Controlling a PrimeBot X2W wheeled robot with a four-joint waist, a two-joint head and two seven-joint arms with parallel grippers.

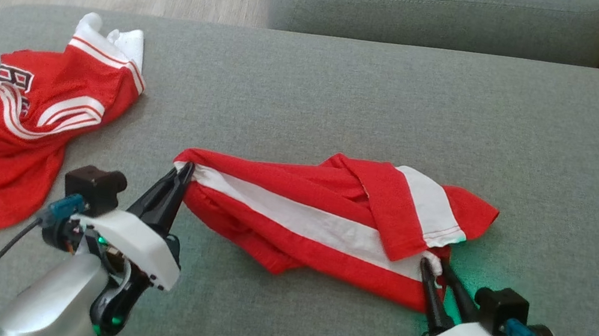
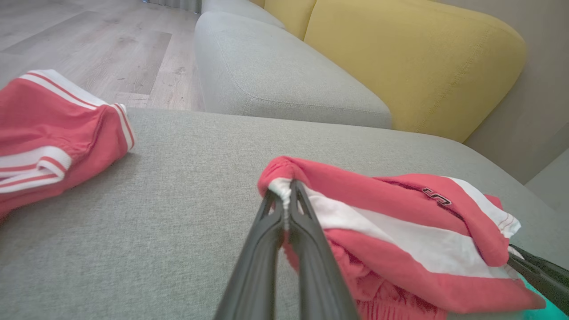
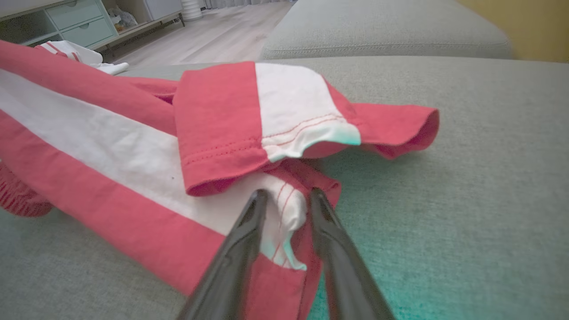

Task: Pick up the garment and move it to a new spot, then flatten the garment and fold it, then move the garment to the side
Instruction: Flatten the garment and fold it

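Red-and-white garment (image 1: pixel 327 221) is lying bunched and twisted on the grey sofa cushion (image 1: pixel 351 79), stretching between the two grippers. Left gripper (image 1: pixel 185 170) is pinching one end, fingers pressed together on the white stripe at the cloth's edge, with the rest running off to its right. Right gripper (image 1: pixel 434 267) is sitting at the other end, just below the overlapped flap. Its fingers (image 3: pixel 249 231) are standing apart with a white fold between them. They're still just straddling it, not biting it yet. Another red jersey (image 1: pixel 5 143) is lying crumpled well off to the left gripper's left, not touching. Step, judging: getting a two-point hold for the lift-and-move or for spreading flat. The garment isn't flattened yet and nothing is folded. Next move is calling for the right fingers firmly on that fold. Then both ends should be going up and apart evenly, so the twist is dropping out and the left pinch isn't slipping off the thin edge.
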